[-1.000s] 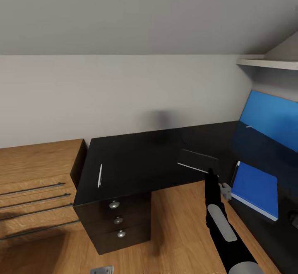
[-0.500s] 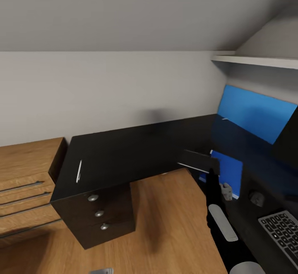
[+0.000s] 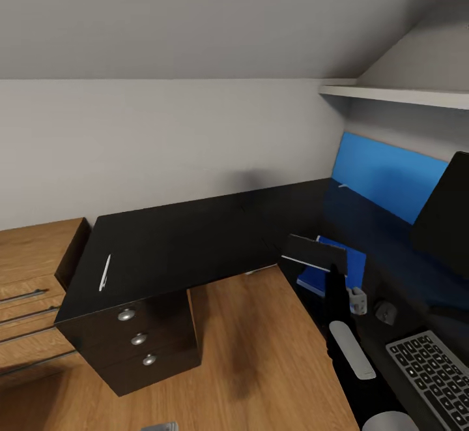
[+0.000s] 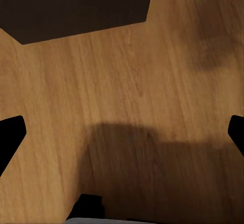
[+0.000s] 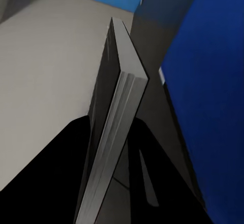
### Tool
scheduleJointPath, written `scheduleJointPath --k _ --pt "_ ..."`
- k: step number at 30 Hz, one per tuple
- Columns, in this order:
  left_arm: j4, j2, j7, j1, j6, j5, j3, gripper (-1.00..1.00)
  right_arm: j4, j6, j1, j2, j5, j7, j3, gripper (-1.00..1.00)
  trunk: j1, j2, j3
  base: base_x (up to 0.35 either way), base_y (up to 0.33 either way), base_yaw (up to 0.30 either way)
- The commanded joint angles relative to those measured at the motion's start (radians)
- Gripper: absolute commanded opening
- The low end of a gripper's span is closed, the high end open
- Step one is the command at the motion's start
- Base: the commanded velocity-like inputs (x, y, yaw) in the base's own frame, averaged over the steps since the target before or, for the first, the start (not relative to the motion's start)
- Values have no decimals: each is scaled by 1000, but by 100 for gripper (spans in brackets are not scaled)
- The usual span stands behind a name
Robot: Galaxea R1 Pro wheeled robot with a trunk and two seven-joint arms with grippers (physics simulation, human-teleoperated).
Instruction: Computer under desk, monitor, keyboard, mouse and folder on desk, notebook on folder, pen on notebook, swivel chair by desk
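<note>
A: What are the fingers doing?

B: The right gripper (image 3: 324, 268) is clamping its black fingers (image 5: 61, 183) onto the near edge of the notebook (image 3: 314, 252), a thin dark-covered book with pale page edges (image 5: 114, 132). The left gripper's black fingertips (image 4: 10, 135) are standing spread wide over the wooden plank floor (image 4: 127, 82), holding nothing.

A: Where is the notebook sitting?

B: It is hanging in the air just above the inner corner of the long L-shaped glossy black desk (image 3: 189, 242), right beside the flat bright blue folder (image 3: 352, 265), which is lying on the desk top.

A: How is it likely to be handling?

B: I am judging it light and fairly stiff, but the smooth cover could be slipping in a one-edge pinch, so a deep grip on the spine side seems wisest.

A: And around it?

B: A small dark mouse (image 3: 385, 312) and a slim keyboard with black keys (image 3: 433, 372) are lying nearby, a black flat-panel monitor (image 3: 446, 212) is standing behind them, and a thin white pen (image 3: 104, 272) is resting far off above the silver-knobbed drawers (image 3: 138, 338).
</note>
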Motion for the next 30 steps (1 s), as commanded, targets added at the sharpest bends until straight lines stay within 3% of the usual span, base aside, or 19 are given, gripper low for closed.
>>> scheduleJointPath --k 1,2,4,7,19,24,30 --pt "-2 1 7 0 4 9 -4 100 0 -2 -1 -1 -10 8 0 -100 0 -1 -1 3 -12 -2" --pt "-2 1 7 0 4 9 -4 100 1 -2 -1 -2 -9 8 -1 -100 0 -1 -1 2 -10 -2" --pt "-2 0 7 0 4 9 -4 100 3 1 -1 -33 -10 8 0 -100 0 -1 -1 1 -3 -1" --pt "-2 0 7 0 4 9 -4 100 4 2 -1 -43 -9 8 1 -100 0 -1 -1 0 -1 0" --pt "-2 -1 7 0 4 9 -4 100 6 13 -1 -45 -17 9 -6 -100 0 -1 -1 0 0 0" --pt "-2 -1 7 0 4 9 -4 100 7 11 -1 -45 -15 4 -56 -100 0 -1 -1 0 0 0" --pt "-2 -1 7 0 4 9 -4 100 7 9 -1 -47 -12 -30 -76 -100 0 -1 -1 0 0 0"
